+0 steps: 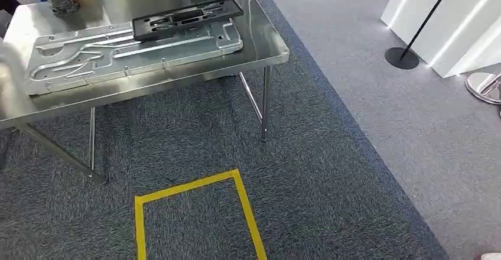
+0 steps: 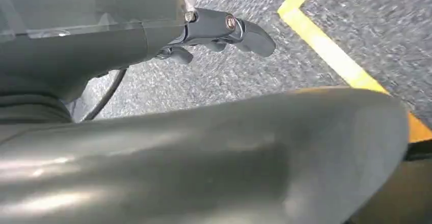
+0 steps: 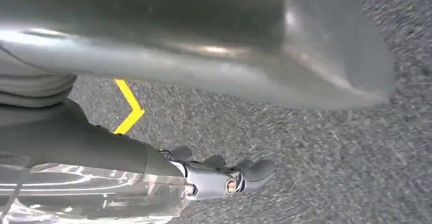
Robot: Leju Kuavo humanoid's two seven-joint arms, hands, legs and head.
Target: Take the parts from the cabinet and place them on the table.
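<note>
Yellow tape outline [image 1: 195, 210] marks the grey carpet [image 1: 331, 171]; a black stanchion base [image 1: 402, 58] stands beside white panels [image 1: 455, 18].

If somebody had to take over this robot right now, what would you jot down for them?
Left hand: hanging over the carpet, holding nothing, fingers loosely apart.
Right hand: the same, holding nothing over the carpet.
Parts: a large silver metal panel lies flat on the steel table; a black plastic frame lies on top of it.
Done: those two parts are on the table.
Left: the cabinet is out of sight, so I cannot tell if more parts remain.
Yellow tape square marks the floor before the table.
</note>
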